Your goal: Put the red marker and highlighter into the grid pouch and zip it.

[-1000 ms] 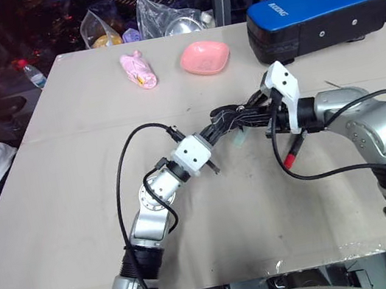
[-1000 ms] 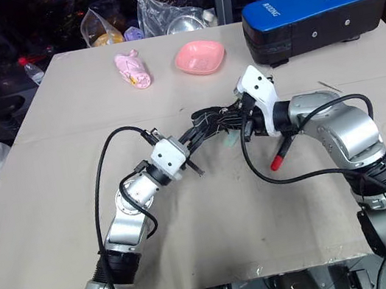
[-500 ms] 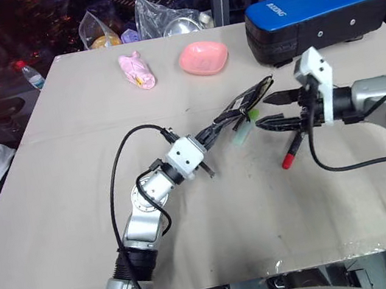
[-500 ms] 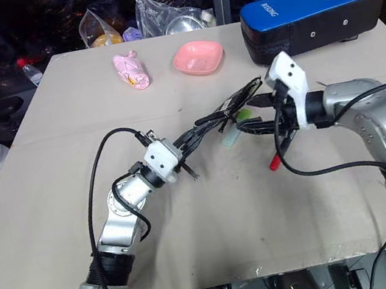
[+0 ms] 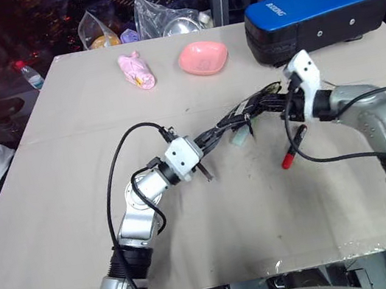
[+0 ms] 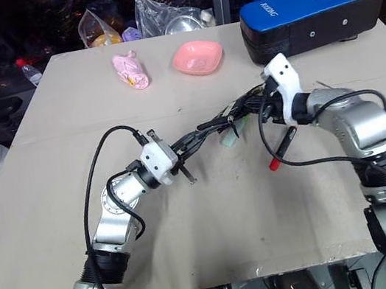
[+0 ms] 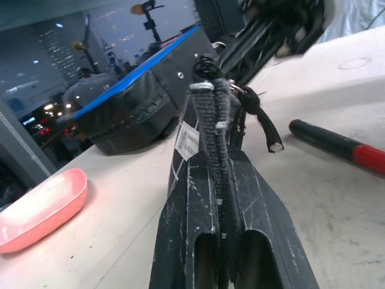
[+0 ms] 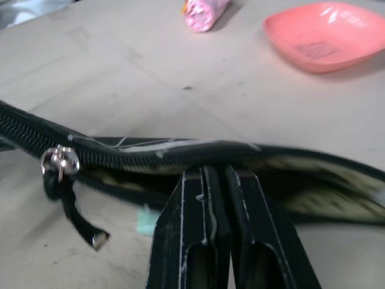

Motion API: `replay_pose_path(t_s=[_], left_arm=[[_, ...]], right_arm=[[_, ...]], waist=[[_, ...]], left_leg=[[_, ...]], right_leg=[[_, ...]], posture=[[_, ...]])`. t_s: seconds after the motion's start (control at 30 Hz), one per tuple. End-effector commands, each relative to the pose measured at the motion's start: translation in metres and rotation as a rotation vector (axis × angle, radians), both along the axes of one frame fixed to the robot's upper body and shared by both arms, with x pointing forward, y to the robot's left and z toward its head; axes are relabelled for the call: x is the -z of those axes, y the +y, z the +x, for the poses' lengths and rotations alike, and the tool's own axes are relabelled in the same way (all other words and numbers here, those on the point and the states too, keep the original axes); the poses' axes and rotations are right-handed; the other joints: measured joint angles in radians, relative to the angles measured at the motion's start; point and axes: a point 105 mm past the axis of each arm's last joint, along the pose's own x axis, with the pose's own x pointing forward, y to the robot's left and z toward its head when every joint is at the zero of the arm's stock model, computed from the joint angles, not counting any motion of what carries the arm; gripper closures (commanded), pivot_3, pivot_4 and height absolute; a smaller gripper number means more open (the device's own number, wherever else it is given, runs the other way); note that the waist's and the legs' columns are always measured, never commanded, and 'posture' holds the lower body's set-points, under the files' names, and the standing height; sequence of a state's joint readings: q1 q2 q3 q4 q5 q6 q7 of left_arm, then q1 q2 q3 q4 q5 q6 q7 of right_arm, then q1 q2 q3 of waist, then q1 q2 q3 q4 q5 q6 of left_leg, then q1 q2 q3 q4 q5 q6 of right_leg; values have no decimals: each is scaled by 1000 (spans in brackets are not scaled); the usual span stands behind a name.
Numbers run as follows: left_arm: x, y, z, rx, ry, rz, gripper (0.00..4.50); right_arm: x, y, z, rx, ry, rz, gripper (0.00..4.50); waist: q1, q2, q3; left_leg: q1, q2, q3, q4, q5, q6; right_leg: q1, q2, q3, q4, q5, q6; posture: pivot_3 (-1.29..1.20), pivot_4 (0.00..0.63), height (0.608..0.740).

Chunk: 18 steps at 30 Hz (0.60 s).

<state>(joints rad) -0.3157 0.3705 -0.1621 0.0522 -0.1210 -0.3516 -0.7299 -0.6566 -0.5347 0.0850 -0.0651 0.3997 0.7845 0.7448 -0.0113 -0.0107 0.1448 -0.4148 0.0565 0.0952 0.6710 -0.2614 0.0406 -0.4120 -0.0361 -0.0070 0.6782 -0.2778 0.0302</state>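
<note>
Both claws, left (image 5: pixel 215 131) and right (image 5: pixel 273 103), pinch the grid pouch (image 5: pixel 247 110); its white label's (image 7: pixel 188 142) print is unreadable.

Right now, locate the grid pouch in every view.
Left eye: grid pouch mid-table, nearer than the pink dish.
Right eye: same place.
Left wrist: edge-on, straight ahead.
Right wrist: zipper edge, straight ahead.
Shared landmark: pink dish.

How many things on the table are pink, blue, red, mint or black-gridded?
Pink: 2, the pink dish and the pink wrapped packet
Blue: 1, the blue padded case
Red: 1, the red marker
Mint: 1, the highlighter
Black grid: 1, the grid pouch
Total: 6
</note>
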Motion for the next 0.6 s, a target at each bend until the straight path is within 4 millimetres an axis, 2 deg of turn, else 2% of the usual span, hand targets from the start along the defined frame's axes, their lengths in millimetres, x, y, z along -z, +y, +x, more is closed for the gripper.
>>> replay_pose_path(t_s=[0.03, 0.2, 0.23, 0.3, 0.33, 0.5, 0.57, 0.6], left_arm=[[-11, 2, -1, 5, -41, -20, 4500], [-10, 1, 0, -5, -45, -17, 4500], [-10, 1, 0, -9, -46, -16, 4500], [-9, 1, 1, -18, -45, -15, 4500], [-9, 1, 1, -22, -44, -16, 4500], [-6, 2, 2, -36, -38, -14, 4500], [-6, 2, 3, -41, -36, -14, 4500], [-5, 2, 3, -43, -35, -14, 4500]], right_arm=[[-5, 12, 1, -70, -145, -131, 4459], [-9, 40, -5, -259, -483, -323, 4459], [-10, 45, -8, -304, -535, -358, 3911], [-12, 51, -11, -363, -629, -421, 3261], [-13, 53, -12, -382, -669, -439, 2765], [-16, 54, -12, -428, -772, -511, 577], [-14, 52, -12, -437, -780, -535, 44], [-13, 50, -12, -438, -780, -543, 44]], waist=[[0, 0, 0], [0, 0, 0], [0, 0, 0], [0, 0, 0], [0, 0, 0], [1, 0, 0], [1, 0, 0], [1, 0, 0]], left_leg=[[0, 0, 0, 0, 0, 0], [0, 0, 0, 0, -1, 1], [0, 0, 0, 0, 0, 1], [0, 0, 0, 0, 0, 0], [0, 0, 0, 0, 0, -1], [0, 0, 1, 1, 1, -1], [0, 0, 1, 1, 1, -1], [0, 0, 1, 1, 1, -1]], right_leg=[[0, 0, 0, 0, 0, 0], [0, 0, 0, 0, 0, 0], [0, 0, 0, 0, 0, 0], [0, 0, 0, 0, 0, 0], [0, 0, 0, 0, 0, 0], [0, 0, 0, 0, 0, 0], [0, 0, 0, 0, 0, 0], [0, 0, 0, 0, 0, 0]], posture=[[0, 150, 737], [0, 150, 737], [0, 150, 737], [0, 150, 737], [0, 150, 737], [0, 150, 737], [0, 150, 737], [0, 150, 737]])
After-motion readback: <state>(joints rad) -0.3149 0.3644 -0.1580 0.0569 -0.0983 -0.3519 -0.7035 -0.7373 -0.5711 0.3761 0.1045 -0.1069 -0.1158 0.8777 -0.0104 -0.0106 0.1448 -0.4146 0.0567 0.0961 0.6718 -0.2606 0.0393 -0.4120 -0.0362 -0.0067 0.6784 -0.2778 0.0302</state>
